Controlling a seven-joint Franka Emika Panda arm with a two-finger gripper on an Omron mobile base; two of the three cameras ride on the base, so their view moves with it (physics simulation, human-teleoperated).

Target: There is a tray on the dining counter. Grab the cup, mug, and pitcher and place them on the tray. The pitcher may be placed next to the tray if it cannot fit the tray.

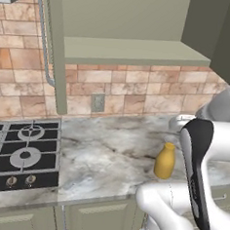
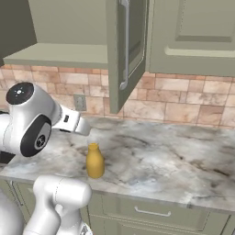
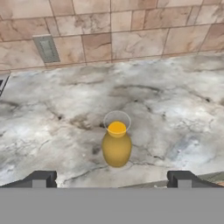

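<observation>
Upright mustard-tan pitcher (image 3: 117, 146), narrow neck, seemingly open-topped

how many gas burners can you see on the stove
2. Both are on the stove at the left of the counter: one burner at the back, one burner nearer the knobs. More may lie past the picture's left edge.

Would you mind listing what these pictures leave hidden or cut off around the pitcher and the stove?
- Stove: left base view, its left part is cut by the picture's edge.
- Pitcher: left base view, the arm's white link crowds its right side, so what lies on the wall counter beyond is hidden.
- End effector: hand view, open; its fingertips are in view near the bottom, at left and right.
</observation>
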